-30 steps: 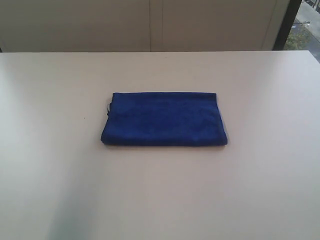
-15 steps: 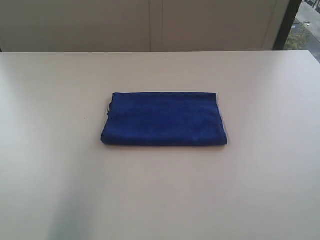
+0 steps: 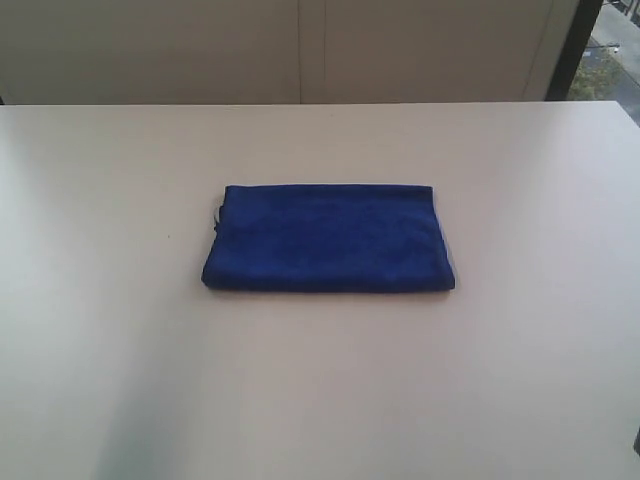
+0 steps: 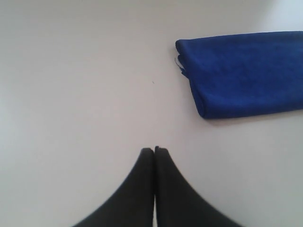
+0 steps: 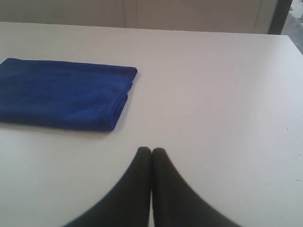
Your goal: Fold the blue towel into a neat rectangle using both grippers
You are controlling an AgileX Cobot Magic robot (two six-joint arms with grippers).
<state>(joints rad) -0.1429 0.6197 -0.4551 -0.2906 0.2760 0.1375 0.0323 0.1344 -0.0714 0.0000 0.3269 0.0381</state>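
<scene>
**Workpiece.** The blue towel lies flat near the centre of the white counter. It is folded into a compact rectangle, with its long sides running left to right in the exterior view. The corners are roughly square and the edges are mostly straight. The right wrist view shows stacked layers at the right short end, with a rounded fold along the near long edge. A small tag or loose thread projects from the left short edge near the far corner; which of the two it is cannot be determined.

**Left pincer**. The two black fingers are pressed together at the tips with no gap, and they hold nothing. The pincer sits over bare counter, off the towel's left short end and well apart from the cloth. The tips do not touch the counter.

**Right pincer**. It is fully closed, with the fingers meeting along their length, and it holds nothing. It sits over bare counter, off the towel's right short end and well apart from the cloth.

**Surroundings.** A pale panelled wall stands beyond the far edge of the counter. A dark vertical frame borders a strip of outdoor view at the upper right.
</scene>
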